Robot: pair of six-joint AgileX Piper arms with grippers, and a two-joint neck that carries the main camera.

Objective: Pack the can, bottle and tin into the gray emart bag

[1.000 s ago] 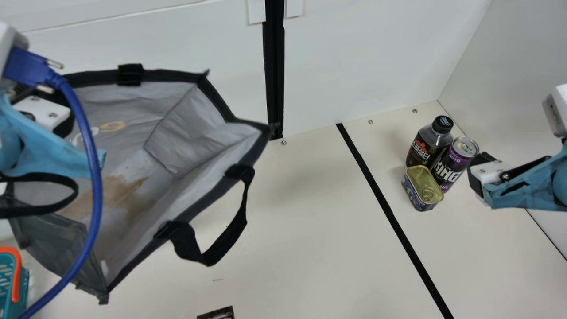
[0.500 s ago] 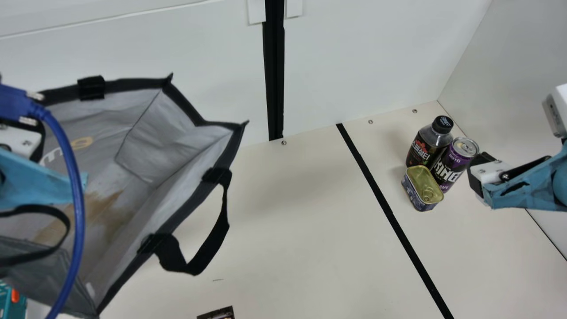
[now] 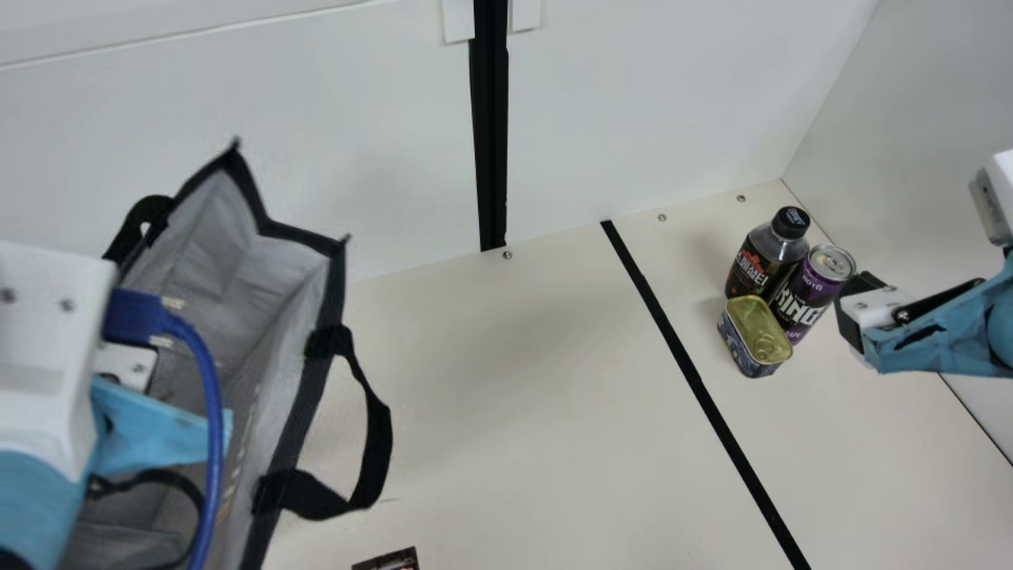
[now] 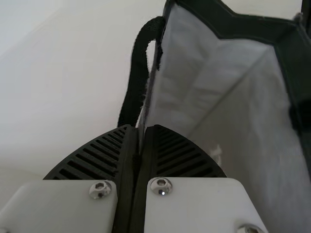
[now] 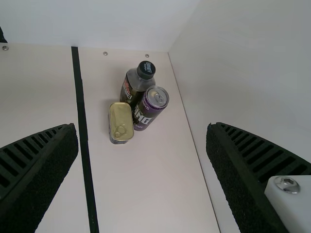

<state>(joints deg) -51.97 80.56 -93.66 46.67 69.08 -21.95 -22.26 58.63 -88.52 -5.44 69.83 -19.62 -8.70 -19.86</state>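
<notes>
The left tool (image 3: pixel 127 364) grasps one wall of the gray emart bag (image 3: pixel 297 293); the right tool (image 3: pixel 853 317), released, is near the can (image 3: pixel 809 291), bottle (image 3: pixel 761 257) and tin (image 3: pixel 756 336), grouped on the worktop (image 3: pixel 514 396).

gray bag (image 3: pixel 304 404) cut off at main view btm, partly behind L arm (image 3: pixel 47 340), dark item (image 3: pixel 388 560) cropped

The main view slants down, sharing the bag (image 3: pixel 273 277) with the close left wrist view, the tin (image 3: pixel 752 324) with the right.
</notes>
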